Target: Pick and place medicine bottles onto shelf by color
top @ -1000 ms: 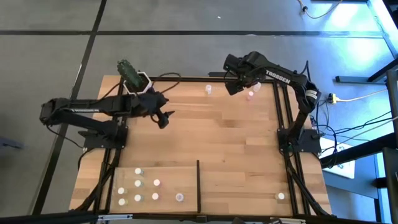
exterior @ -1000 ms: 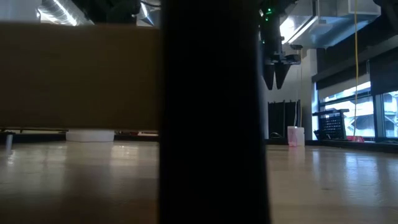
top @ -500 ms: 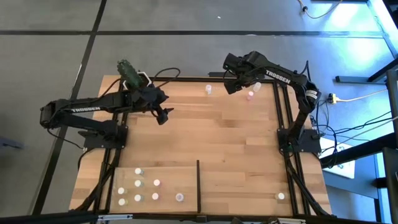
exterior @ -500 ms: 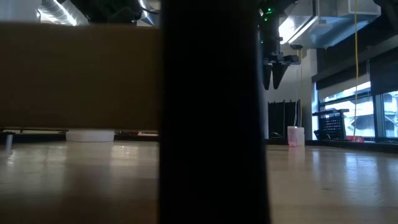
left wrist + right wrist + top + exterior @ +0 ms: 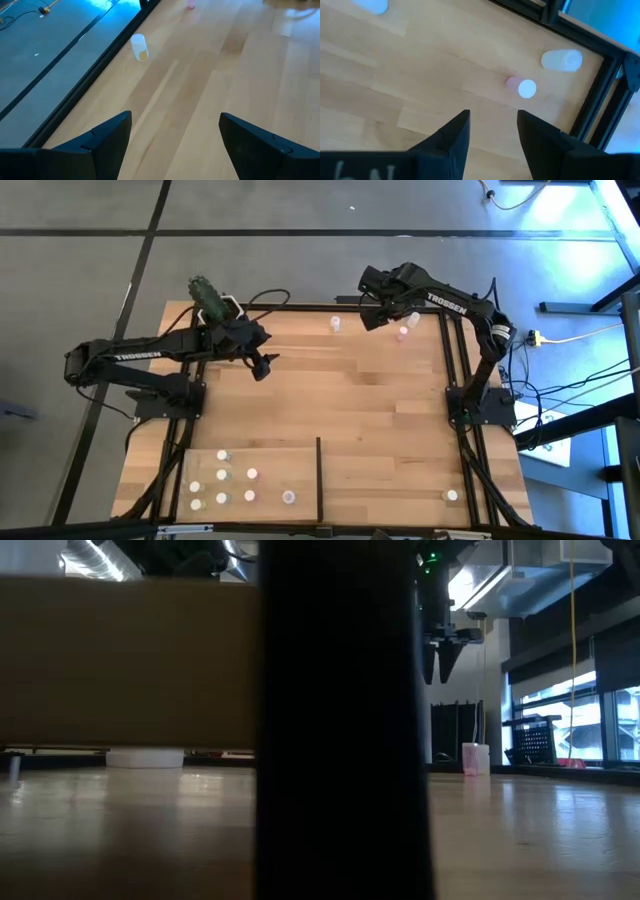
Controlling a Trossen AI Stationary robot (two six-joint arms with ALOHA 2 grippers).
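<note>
My right gripper (image 5: 378, 316) hangs open above the table's far edge, pointing down; in the low view my right gripper (image 5: 440, 660) is well clear of the wood. Just beyond its fingers stands a pink medicine bottle (image 5: 521, 87), with a white bottle (image 5: 562, 59) standing upright beside it. My left gripper (image 5: 262, 367) is open over the far left of the table, nothing between its fingers. Ahead of it stands a yellowish bottle (image 5: 139, 47). The shelf (image 5: 270, 465) at the near left carries several bottles, such as one (image 5: 250, 475).
A black upright divider (image 5: 319, 478) edges the shelf and blocks the middle of the low view. A white cactus pot (image 5: 222, 312) stands at the far left corner. One bottle (image 5: 452, 495) stands alone at the near right. Black frame rails (image 5: 448, 360) run along the table's right side.
My left arm has swung a little toward the table's far edge, then kept still; its gripper stays open.
</note>
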